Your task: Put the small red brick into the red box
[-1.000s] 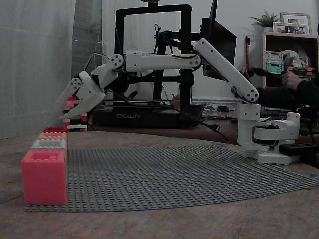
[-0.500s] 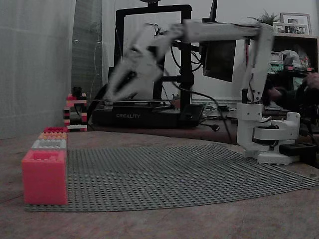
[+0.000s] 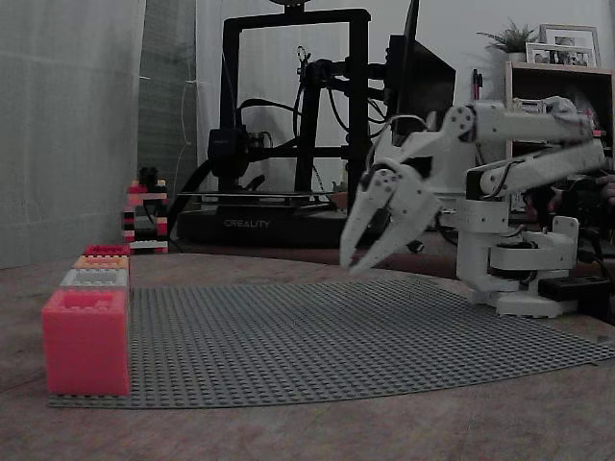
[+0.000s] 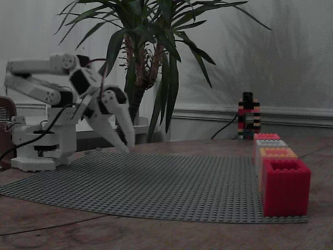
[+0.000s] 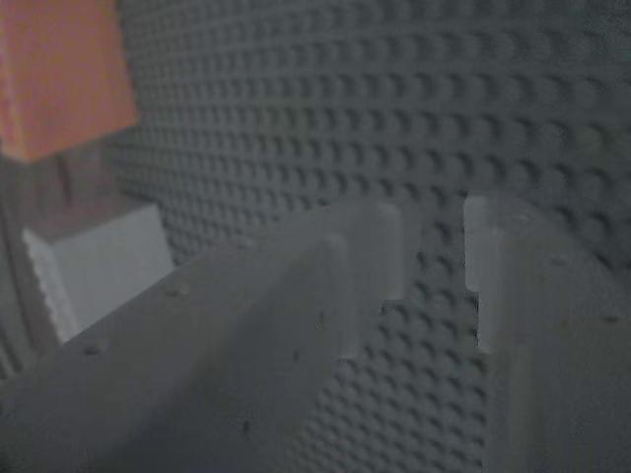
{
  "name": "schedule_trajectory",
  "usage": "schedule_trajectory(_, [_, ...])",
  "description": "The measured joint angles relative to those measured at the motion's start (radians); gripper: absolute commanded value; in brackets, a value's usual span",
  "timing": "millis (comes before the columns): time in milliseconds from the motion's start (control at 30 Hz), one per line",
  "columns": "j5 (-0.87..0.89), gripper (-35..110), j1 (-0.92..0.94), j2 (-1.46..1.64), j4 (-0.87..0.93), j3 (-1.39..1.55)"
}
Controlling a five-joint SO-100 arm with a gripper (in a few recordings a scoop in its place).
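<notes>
Grey studded baseplate (image 3: 336, 336); gripper (image 3: 357, 257) empty, jaws nearly shut, hovering near arm base, well apart from red box (image 3: 106, 251).

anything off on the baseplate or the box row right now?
Nothing stands out. The four boxes, red box included, sit in a straight row along the grey baseplate edge. The gripper hangs nearly shut and empty above the plate.
</notes>
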Motion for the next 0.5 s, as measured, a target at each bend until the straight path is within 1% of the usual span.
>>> schedule_trajectory(167, [0.058,4,-0.005,0.187,0.158,0.034])
schedule_trajectory(300, [0.087,3,-0.005,0.279,0.268,0.038])
schedule_trajectory(500, [0.112,1,-0.005,0.301,0.31,0.038])
